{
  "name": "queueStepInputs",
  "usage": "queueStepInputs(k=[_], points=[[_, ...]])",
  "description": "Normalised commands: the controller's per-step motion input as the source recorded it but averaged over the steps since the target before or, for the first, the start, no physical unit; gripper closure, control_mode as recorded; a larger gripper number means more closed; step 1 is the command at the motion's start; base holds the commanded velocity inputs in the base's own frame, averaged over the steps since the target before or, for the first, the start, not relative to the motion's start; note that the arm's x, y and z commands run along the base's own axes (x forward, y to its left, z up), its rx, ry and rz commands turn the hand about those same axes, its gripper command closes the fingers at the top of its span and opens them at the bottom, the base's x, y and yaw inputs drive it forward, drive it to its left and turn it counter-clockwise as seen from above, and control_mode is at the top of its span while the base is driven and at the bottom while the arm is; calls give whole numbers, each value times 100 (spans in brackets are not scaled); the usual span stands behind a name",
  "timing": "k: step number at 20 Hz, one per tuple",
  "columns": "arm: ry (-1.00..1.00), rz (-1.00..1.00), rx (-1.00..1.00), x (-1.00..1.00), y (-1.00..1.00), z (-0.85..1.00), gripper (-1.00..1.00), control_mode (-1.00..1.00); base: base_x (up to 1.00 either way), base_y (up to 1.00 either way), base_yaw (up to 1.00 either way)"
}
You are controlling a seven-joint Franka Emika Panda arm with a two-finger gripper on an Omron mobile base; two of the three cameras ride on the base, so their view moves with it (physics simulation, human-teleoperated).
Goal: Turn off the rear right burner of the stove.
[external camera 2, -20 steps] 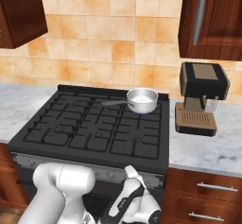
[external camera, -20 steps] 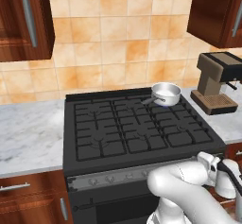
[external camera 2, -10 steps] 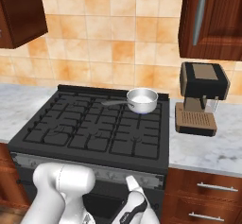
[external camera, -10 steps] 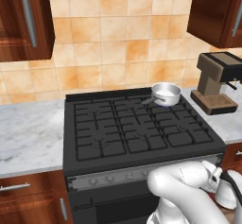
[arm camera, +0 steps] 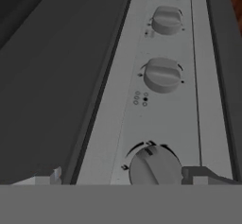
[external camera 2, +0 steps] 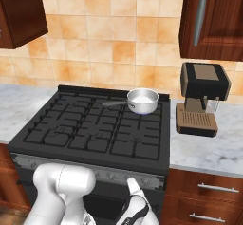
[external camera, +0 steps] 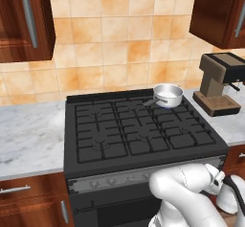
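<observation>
The rear right burner (external camera 2: pixel 142 111) sits at the stove's (external camera: pixel 143 135) back right corner w/ a faint blue glow under the small steel pan (external camera: pixel 167 95), but what I actually handle is a knob (arm camera: pixel 155 167) on the grey front strip (arm camera: pixel 142 100): small, rigid, round w/ a raised ridge, prob smooth, so I'd pinch across that ridge and twist. My arm is folded low in front of the stove's front edge, hand aimed along the strip, gripper (arm camera: pixel 127 178) spread wide, holding nothing, nearest knob between the tips.
</observation>
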Motion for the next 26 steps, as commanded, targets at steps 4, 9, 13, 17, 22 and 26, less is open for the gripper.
queueStepInputs(k=[4, 9, 13, 17, 22, 26], points=[[-1, -4, 1, 16, 0, 0, -100, -100, 0, 0, 0], [0, -6, 0, 9, 2, 17, -100, -100, 0, 0, 0], [0, -6, 0, 0, 0, 19, -100, -100, 0, 0, 0], [0, -4, 0, 0, 0, 21, -100, -100, 0, 0, 0], [0, -4, 0, 0, 3, 8, -100, -100, 0, 0, 0], [0, 0, 2, -25, 2, 17, -100, -100, 0, 0, 0]])
